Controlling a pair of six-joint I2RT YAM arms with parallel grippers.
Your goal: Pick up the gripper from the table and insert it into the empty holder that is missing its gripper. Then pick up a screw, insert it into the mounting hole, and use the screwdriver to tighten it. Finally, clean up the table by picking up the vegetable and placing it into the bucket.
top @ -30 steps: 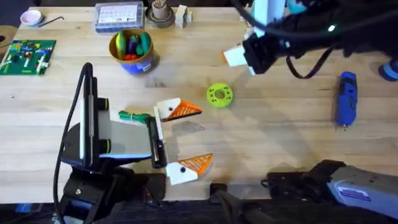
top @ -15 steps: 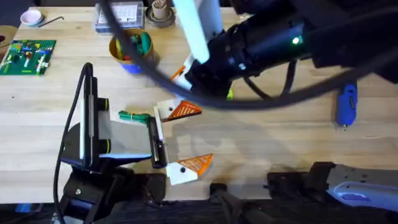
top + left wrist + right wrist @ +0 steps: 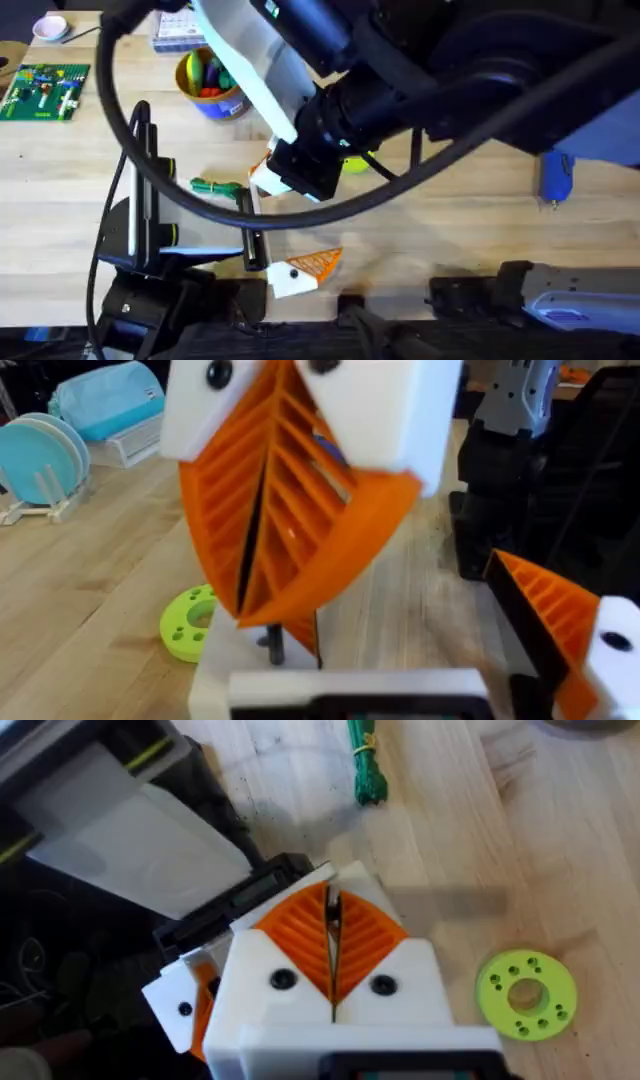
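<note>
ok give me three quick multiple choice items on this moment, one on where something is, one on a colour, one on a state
1. Where does the vegetable lie?
A. in the bucket
B. on the table beside the left arm
C. on the circuit board

2. What colour is the round disc with holes?
A. bright green
B. red
C. white

3. How do the right gripper fingers stand?
A. wide open
B. closed together, orange pads meeting
C. clamped on the screwdriver

Answers: 1 B, it rests on bare wood, outside the bucket. 2 A, the right wrist view shows it green. 3 B, the pads meet along one seam, and the screwdriver lies apart on the table.
</note>
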